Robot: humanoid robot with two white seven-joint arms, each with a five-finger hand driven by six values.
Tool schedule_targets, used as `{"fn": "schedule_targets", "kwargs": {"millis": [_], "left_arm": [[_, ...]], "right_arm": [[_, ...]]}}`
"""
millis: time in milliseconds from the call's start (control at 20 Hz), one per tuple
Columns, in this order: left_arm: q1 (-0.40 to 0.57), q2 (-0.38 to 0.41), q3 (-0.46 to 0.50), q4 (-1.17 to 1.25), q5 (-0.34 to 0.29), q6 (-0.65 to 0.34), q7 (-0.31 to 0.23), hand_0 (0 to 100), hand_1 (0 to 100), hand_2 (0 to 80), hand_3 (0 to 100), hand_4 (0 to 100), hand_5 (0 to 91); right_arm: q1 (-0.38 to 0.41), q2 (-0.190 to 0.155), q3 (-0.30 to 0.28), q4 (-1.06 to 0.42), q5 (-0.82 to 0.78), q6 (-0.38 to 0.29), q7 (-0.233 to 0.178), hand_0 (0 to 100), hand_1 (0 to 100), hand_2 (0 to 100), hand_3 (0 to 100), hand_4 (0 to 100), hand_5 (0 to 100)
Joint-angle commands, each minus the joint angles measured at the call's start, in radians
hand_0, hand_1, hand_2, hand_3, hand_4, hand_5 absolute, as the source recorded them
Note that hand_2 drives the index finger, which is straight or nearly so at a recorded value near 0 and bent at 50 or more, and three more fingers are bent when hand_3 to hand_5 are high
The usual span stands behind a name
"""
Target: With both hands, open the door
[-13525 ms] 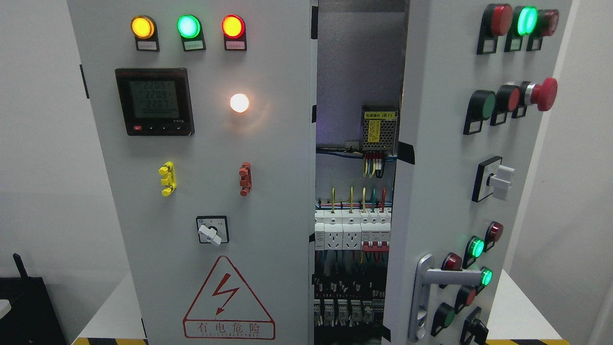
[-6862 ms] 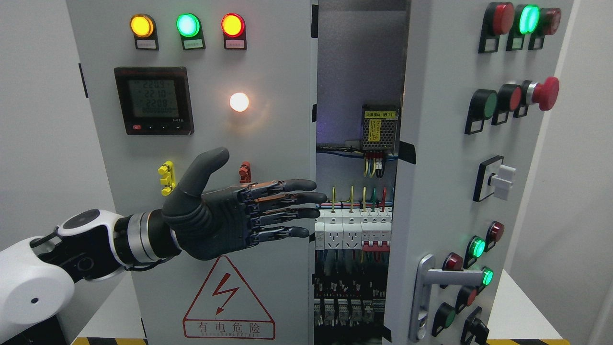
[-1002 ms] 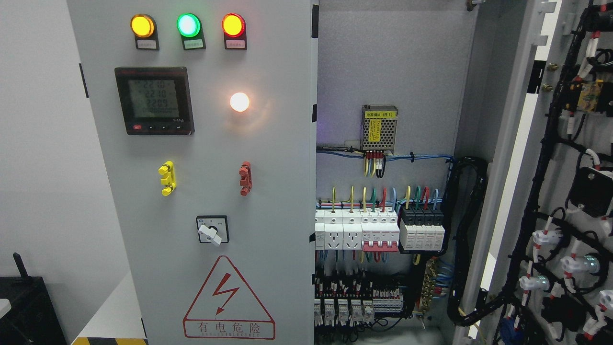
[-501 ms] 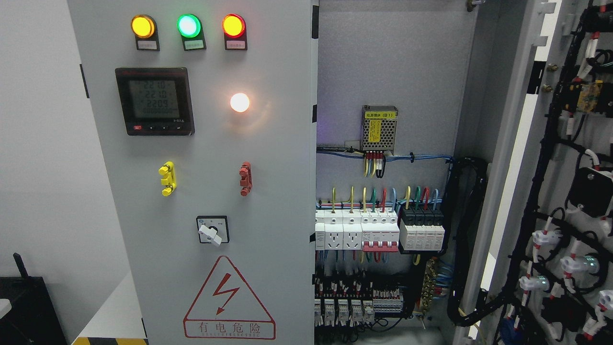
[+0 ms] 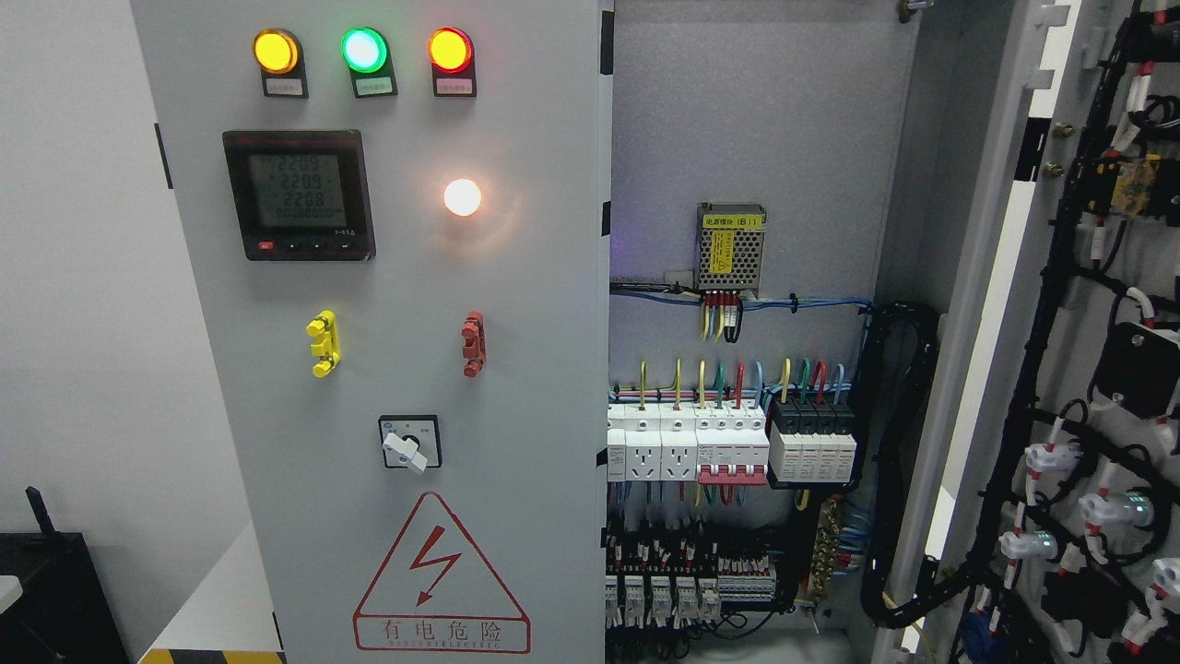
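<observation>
Right cabinet door [image 5: 1088,369] is standing wide open at the far right, wiring side showing.
My fingers are sitting out of view, so I cannot tell their state; I am risking the door drifting back unheld, or snagging its cable harness [image 5: 899,461].

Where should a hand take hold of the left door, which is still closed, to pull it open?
Probably by the free right edge of the left door, coming from the open right side. No handle shows on its face. The black hinges on its left edge suggest that it swings from there. Fingers could hook behind the right edge, clear of the breakers just inside. Neither hand is in view.
</observation>
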Motion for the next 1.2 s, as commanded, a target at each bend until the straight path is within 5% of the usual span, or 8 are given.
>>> {"fn": "schedule_targets", "kwargs": {"millis": [0, 501, 751, 952, 1152], "left_arm": [[-0.034, -0.142, 0.120, 0.444, -0.144, 0.001, 0.004, 0, 0, 0.0, 0, 0, 0.0], [-0.321, -0.327, 0.117, 1.198, -0.159, -0.008, 0.005, 0, 0, 0.0, 0, 0, 0.0], [-0.325, -0.423, 0.119, 1.396, -0.161, -0.158, 0.011, 0, 0, 0.0, 0, 0, 0.0], [-0.315, -0.484, 0.119, 1.487, -0.167, -0.299, 0.027, 0, 0, 0.0, 0, 0, 0.0], [-0.299, -0.487, 0.128, 1.491, -0.230, -0.332, 0.117, 0, 0, 0.0, 0, 0, 0.0]], "right_arm": [[-0.001, -0.001, -0.018, 0.000, 0.000, 0.000, 0.000, 39, 0, 0, 0, 0, 0], [0.001, -0.008, -0.022, -0.041, 0.002, 0.000, 0.000, 39, 0, 0, 0, 0, 0], [0.028, -0.025, -0.020, -0.178, 0.000, 0.000, 0.000, 39, 0, 0, 0, 0, 0], [0.114, -0.094, 0.032, -0.411, 0.000, 0.000, 0.000, 39, 0, 0, 0, 0, 0], [0.226, -0.189, 0.211, -0.689, 0.000, 0.000, 0.000, 39, 0, 0, 0, 0, 0]]}}
